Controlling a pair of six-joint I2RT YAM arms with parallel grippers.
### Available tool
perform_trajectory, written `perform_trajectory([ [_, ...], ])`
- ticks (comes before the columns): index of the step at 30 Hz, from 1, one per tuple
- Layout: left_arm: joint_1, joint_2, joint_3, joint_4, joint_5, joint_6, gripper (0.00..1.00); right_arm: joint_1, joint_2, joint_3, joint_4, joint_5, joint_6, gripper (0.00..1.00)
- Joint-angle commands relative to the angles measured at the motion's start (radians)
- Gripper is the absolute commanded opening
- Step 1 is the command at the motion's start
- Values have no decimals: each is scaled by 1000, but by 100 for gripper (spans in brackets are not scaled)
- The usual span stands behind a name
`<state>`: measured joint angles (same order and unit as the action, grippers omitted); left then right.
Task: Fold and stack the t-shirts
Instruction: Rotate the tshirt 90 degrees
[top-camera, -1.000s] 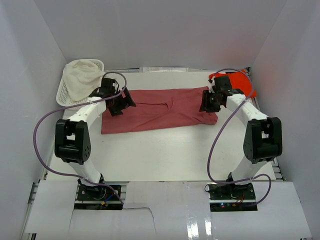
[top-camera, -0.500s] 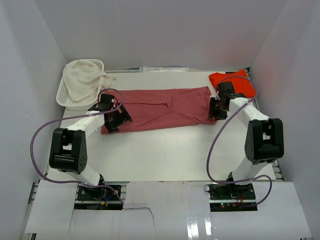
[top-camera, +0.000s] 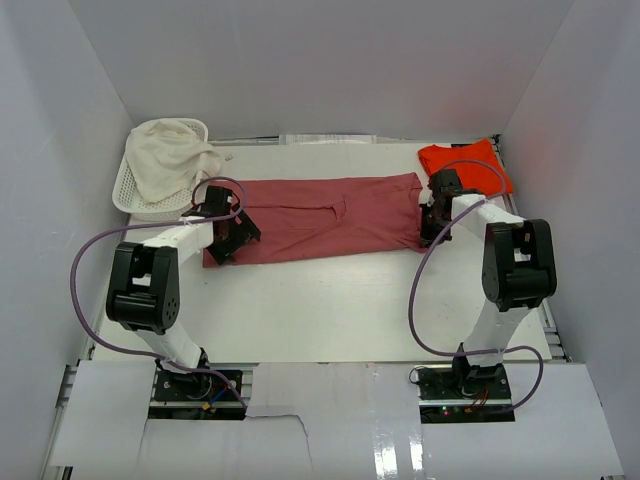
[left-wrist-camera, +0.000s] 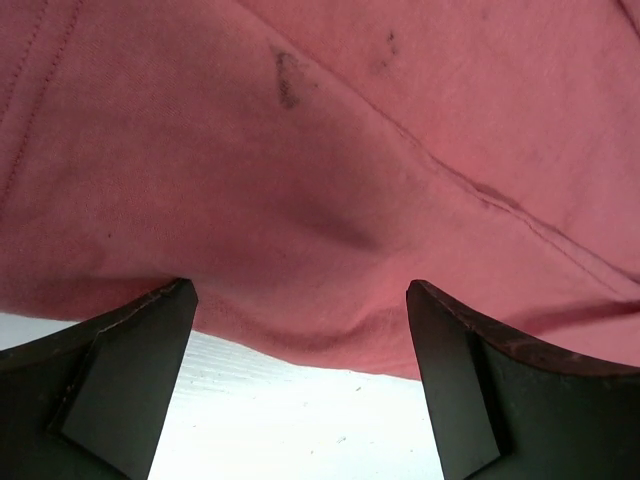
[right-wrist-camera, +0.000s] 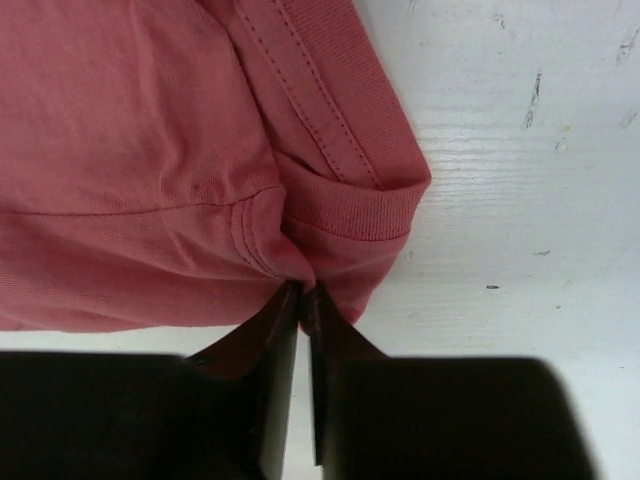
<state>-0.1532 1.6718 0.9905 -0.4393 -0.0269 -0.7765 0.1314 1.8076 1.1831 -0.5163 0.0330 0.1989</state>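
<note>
Rose shirt lies mid-table, long axis left-right. Right gripper pinches its right near corner. Left gripper, fingers spread, sits at its left near edge, cloth between them. Orange shirt is at the far right corner.

Top view bright, even, diffuse; white walls nearly washed out, shadows faint. Glare on glossy near strip. Wrist views dimmer: rose shirt stitching crisp right, softer and shadowed left.
</note>
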Motion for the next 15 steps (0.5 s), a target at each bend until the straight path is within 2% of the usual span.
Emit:
perform_trajectory([
  [1, 1, 40, 14, -6, -53, -18, 98, -7, 15, 46, 22, 19, -7, 8],
  [9, 12, 57, 23, -79, -143, -24, 98, -33, -5, 39, -2, 125, -6, 8],
  [15, 15, 31, 25, -99, -162, -14, 98, -75, -16, 70, -21, 114, -21, 9],
])
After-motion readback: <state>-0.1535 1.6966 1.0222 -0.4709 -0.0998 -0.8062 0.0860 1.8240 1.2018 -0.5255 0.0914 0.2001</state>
